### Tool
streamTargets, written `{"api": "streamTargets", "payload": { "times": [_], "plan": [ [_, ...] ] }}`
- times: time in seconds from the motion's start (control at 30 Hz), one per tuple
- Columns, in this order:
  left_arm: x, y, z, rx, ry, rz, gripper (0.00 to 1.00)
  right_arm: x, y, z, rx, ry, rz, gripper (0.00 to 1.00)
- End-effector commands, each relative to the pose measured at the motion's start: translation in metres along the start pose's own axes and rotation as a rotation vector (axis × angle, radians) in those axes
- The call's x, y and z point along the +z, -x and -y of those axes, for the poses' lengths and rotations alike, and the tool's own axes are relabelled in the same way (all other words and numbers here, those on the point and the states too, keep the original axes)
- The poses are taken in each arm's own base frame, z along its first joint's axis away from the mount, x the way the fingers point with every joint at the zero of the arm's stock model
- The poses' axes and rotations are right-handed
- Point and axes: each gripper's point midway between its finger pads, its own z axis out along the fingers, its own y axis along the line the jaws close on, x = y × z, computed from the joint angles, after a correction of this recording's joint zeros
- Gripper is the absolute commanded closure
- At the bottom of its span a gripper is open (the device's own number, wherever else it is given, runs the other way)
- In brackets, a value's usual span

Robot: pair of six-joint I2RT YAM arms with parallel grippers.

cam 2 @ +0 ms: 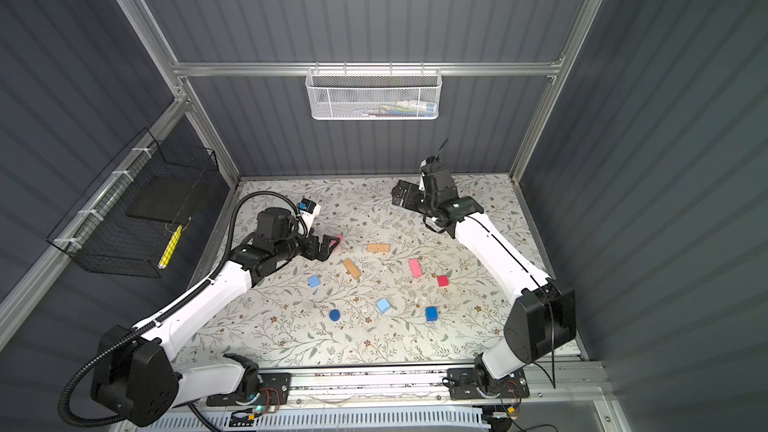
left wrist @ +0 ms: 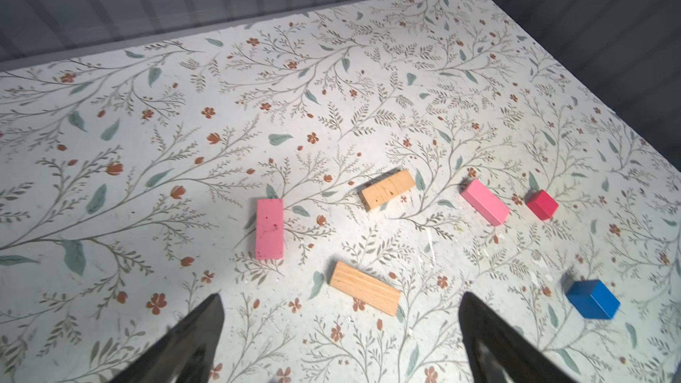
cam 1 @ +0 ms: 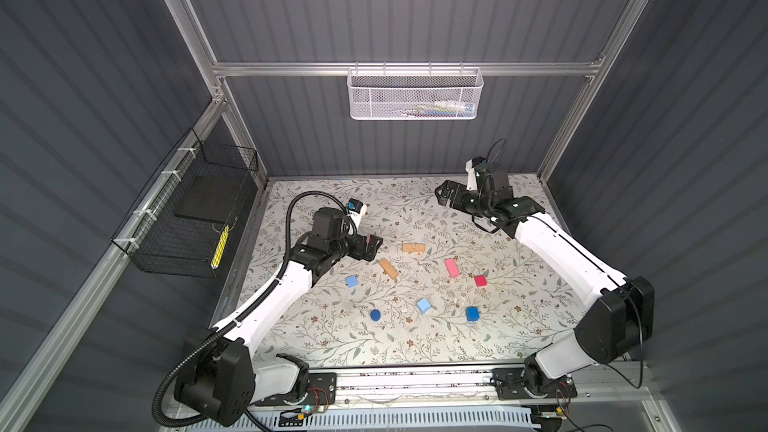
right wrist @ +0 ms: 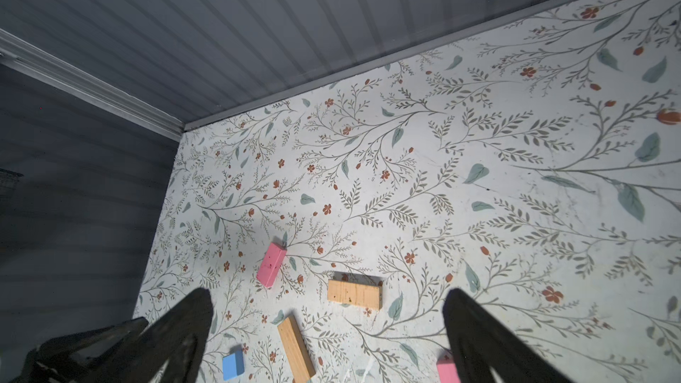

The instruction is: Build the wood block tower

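Since no two wood blocks (cam 1: 423,305) touch, the tower is unbegun, and I judge the first pick is still to come; nearest on the flowered bench (cam 1: 332,342) lies the dark blue round wooden disc (cam 1: 375,315); beyond, a tan wooden oblong (cam 1: 388,268); my left pincer (cam 1: 374,248) hangs wide, empty, by a pink wooden oblong (left wrist: 269,228); farthest, my right pincer (cam 1: 439,195) gapes empty; next, straddle the tan base squarely; the wrist views show that pink oblong whole, the top views barely.
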Motion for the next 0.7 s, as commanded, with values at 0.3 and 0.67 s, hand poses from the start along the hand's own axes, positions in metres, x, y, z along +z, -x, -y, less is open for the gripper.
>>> {"api": "streamTargets", "payload": {
  "times": [0.3, 0.67],
  "plan": [
    [0.034, -0.054, 0.030, 0.169, -0.050, -0.340, 0.00, -0.023, 0.005, 0.017, 0.121, 0.087, 0.165, 0.01],
    [0.067, -0.073, 0.027, 0.273, -0.032, -0.528, 0.00, -0.020, -0.004, 0.036, 0.171, 0.142, 0.144, 0.01]
  ]
}}
